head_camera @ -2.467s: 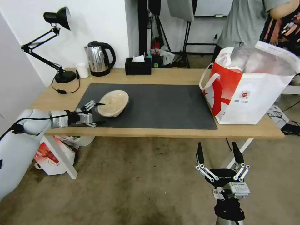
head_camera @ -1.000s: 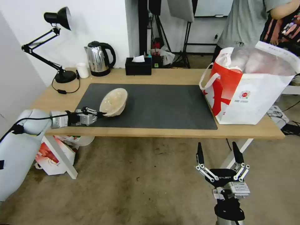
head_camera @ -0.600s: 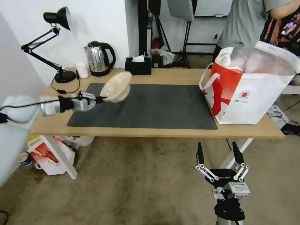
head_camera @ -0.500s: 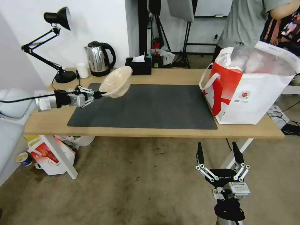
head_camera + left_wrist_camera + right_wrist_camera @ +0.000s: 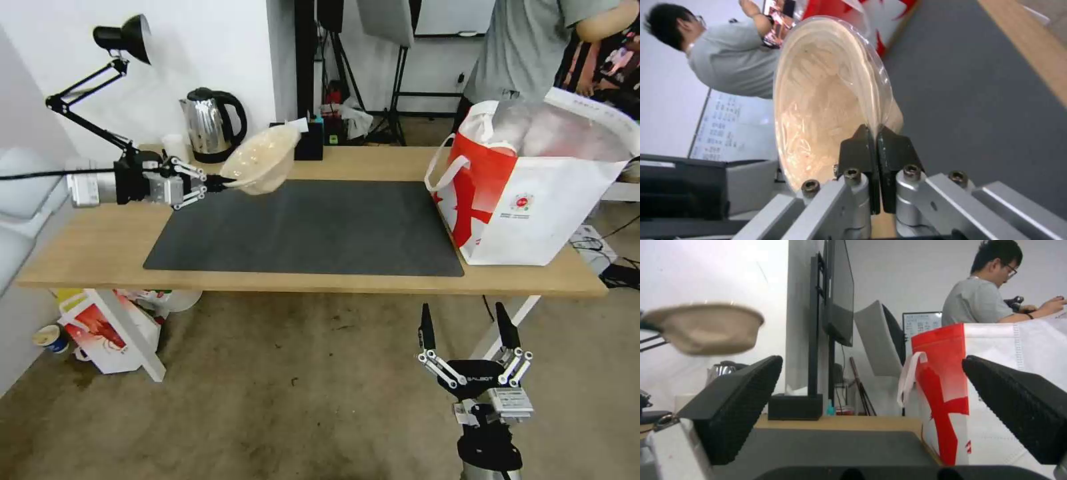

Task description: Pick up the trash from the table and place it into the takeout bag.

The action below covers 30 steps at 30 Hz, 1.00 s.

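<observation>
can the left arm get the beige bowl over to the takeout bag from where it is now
Probably yes: the left end effector holds the beige bowl lifted above the mat, nothing stands between it and the takeout bag, whose top gapes open.

Left claw [image 5: 217, 183] has lifted the beige bowl [image 5: 261, 160] off the mat [image 5: 320, 233]

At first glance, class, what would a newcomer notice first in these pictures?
The left hand holds a shallow beige bowl by its rim, tilted, above the table's far left. The big red-and-white takeout bag stands open at the right end. The right hand hangs open below the table's front edge.
</observation>
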### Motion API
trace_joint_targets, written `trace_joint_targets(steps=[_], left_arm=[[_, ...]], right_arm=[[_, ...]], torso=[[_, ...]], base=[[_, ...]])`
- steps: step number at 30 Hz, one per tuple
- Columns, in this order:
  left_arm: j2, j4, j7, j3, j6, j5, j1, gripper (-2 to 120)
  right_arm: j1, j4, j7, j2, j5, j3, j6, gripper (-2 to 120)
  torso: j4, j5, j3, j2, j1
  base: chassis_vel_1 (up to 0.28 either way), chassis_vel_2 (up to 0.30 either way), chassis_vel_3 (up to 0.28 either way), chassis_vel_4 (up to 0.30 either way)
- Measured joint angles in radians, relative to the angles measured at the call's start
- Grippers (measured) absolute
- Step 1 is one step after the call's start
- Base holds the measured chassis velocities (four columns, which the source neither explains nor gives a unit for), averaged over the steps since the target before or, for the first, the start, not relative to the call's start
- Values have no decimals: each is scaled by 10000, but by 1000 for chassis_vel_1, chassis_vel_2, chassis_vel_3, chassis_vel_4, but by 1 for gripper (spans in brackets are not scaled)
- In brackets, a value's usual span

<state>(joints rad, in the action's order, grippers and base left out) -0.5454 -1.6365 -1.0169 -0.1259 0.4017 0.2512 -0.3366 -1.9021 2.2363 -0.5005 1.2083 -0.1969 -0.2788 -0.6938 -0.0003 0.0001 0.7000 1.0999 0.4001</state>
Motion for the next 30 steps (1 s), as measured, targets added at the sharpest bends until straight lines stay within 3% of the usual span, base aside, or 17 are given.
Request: trace_joint_targets(steps=[6,13,21,30], left_arm=[[-237,528,14,1290,-41,413,1405,0],[-1159,1204,42,2849,-119,529,3205,0],[-2036,1940,48,3889,-128,516,4708,0],[-3032,2574,52,4687,-198,457,5539,0]], right_arm=[[0,0,0,0,0,1,0,100],[0,0,0,0,0,0,0,100],[0,0,0,0,0,1,0,100],[0,0,0,0,0,0,0,100]], torso=[[4,0,0,0,0],[2,-1,0,0,0],[4,2,0,0,0],[3,0,0,0,0]], base=[[0,0,0,0],[0,0,0,0],[0,0,0,0],[0,0,0,0]])
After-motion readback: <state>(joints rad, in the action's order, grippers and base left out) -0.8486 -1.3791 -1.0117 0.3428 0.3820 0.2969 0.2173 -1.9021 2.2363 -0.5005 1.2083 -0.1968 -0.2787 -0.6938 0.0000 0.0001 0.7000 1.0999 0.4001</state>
